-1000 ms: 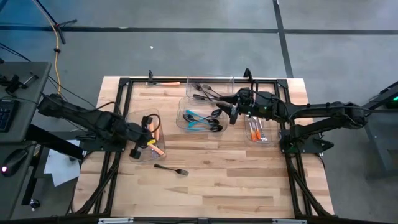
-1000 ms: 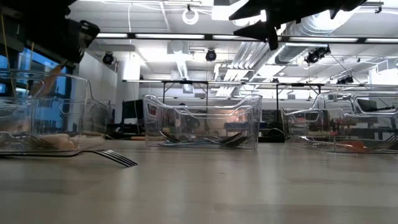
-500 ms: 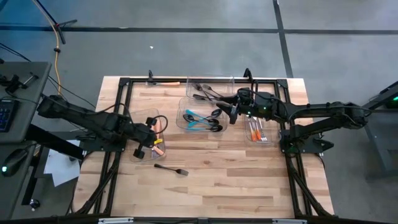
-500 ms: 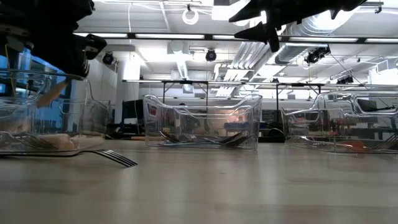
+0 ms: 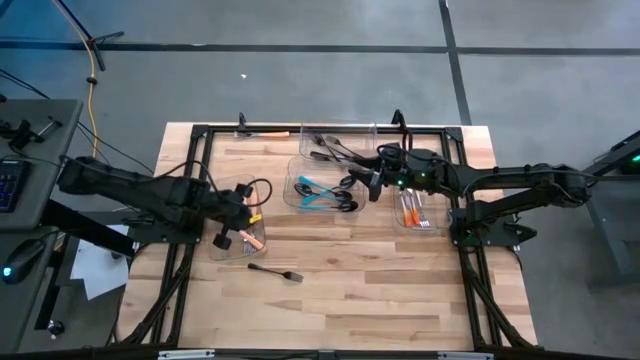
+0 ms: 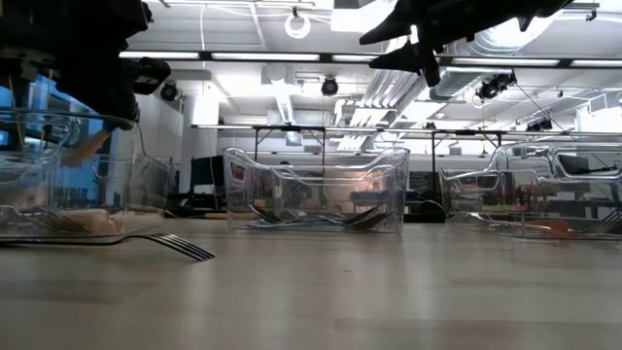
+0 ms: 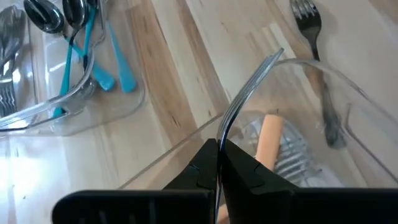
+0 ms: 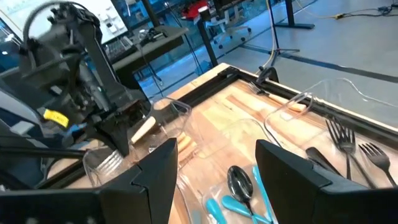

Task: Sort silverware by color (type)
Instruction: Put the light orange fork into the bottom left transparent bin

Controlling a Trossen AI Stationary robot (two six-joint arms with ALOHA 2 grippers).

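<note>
While most of the silverware sits in clear bins, one all-black fork [image 5: 276, 271] lies loose on the tabletop [image 5: 340, 300], just beside the near-left bin [image 5: 236, 216] and toward the table's front edge. That bin holds orange-handled pieces [image 5: 253, 234] (at least two show from above, and one orange handle with a fork's tines shows in the left wrist view). The middle bin [image 5: 322, 190] holds teal-handled spoons [image 5: 316, 189]; about three teal handles can be counted, with dark bowls beside them. Behind it, the far bin [image 5: 336, 142] carries all-black forks [image 5: 336, 149], too tangled to count. The right-hand bin [image 5: 414, 210] holds roughly three orange-handled utensils [image 5: 410, 210]. That makes four bins in all.

The left hand [image 5: 226, 237] hangs over the near-left bin with its fingers closed on an orange-handled fork, the loose black fork lying just beyond the bin wall from it. The right hand [image 5: 368, 185] hovers above the middle bin's right end, fingers half open and empty, with the teal spoons below it.
</note>
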